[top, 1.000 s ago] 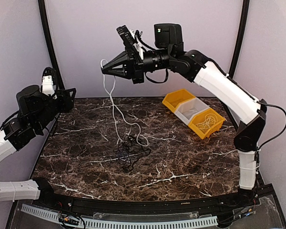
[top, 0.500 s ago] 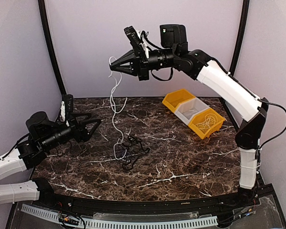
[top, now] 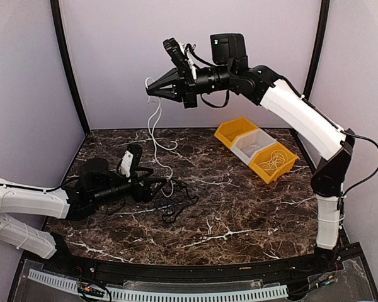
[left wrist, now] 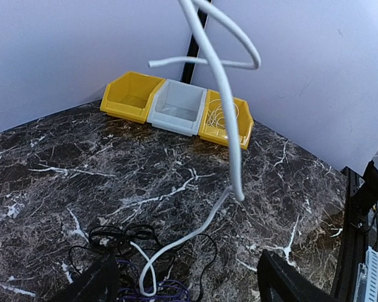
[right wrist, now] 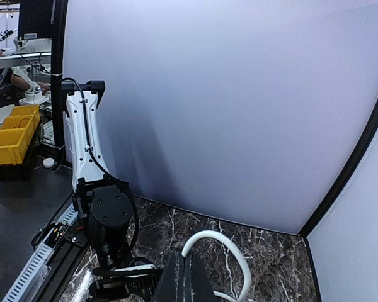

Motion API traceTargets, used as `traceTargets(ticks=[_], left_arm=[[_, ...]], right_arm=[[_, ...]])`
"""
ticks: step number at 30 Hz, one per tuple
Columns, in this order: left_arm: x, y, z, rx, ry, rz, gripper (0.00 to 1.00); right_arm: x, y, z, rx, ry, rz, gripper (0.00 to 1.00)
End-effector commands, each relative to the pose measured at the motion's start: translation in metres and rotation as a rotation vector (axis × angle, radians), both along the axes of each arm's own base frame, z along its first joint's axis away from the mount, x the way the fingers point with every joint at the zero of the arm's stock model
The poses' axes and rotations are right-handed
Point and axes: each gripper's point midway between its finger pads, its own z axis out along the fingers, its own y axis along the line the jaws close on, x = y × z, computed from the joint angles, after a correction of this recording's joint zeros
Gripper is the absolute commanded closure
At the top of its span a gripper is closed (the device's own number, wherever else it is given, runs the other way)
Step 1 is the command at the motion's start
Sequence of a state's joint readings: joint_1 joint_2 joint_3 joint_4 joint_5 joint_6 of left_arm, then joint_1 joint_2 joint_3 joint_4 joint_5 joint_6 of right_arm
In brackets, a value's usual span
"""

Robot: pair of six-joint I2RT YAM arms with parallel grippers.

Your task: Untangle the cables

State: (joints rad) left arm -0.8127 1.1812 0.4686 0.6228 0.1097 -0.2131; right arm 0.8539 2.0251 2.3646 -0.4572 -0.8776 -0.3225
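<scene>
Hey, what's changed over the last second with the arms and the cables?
The left gripper swung from the left wall down to the black cables, jaws open, holding nothing. The right gripper, shut on the white cable, shifted slightly, holding it up. The bins stayed put.

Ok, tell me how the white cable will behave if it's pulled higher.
Probably floppy: the white cable hangs in loose curves from the shut right gripper. Likely light, since that pinch alone carries it. Its lower end runs into the black cables, so it may drag the clump along.

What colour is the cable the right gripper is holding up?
White cable; clearest in left wrist view.
</scene>
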Motion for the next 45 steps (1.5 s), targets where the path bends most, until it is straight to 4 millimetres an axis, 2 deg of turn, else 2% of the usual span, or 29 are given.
traceTargets(ticks=[1,5,12,13,20,24,27,33,38,40,45], left_arm=[[0.009,-0.015,0.027,-0.078,-0.099,-0.019,0.21],[0.009,-0.02,0.023,-0.069,-0.082,-0.036,0.2],[0.002,-0.012,0.021,-0.033,-0.038,-0.012,0.13],[0.001,-0.011,0.025,-0.04,-0.043,-0.011,0.13],[-0.005,-0.002,0.031,-0.039,-0.034,0.004,0.13],[-0.003,0.001,0.032,-0.034,-0.033,0.025,0.13],[0.001,0.002,0.03,-0.024,-0.03,0.042,0.13],[0.006,-0.001,0.026,-0.008,-0.026,0.053,0.13],[0.007,-0.003,0.025,-0.004,-0.02,0.049,0.13],[0.007,-0.003,0.024,-0.004,-0.018,0.05,0.13],[0.007,-0.002,0.021,0.002,-0.009,0.057,0.13]], right_arm=[[0.0,-0.038,0.057,0.093,-0.128,-0.06,1.0],[0.028,-0.074,0.076,0.123,-0.138,-0.137,1.0],[0.074,-0.139,0.099,0.151,-0.16,-0.291,1.0],[0.079,-0.148,0.101,0.152,-0.163,-0.314,1.0],[0.116,-0.21,0.099,0.13,-0.176,-0.51,1.0],[0.135,-0.25,0.09,0.111,-0.169,-0.621,1.0],[0.147,-0.279,0.079,0.099,-0.154,-0.7,1.0],[0.166,-0.327,0.035,0.061,-0.076,-0.823,1.0],[0.173,-0.351,-0.007,0.031,-0.01,-0.885,1.0],[0.18,-0.369,-0.024,0.021,0.015,-0.928,1.0],[0.189,-0.383,-0.062,-0.015,0.068,-0.967,1.0]])
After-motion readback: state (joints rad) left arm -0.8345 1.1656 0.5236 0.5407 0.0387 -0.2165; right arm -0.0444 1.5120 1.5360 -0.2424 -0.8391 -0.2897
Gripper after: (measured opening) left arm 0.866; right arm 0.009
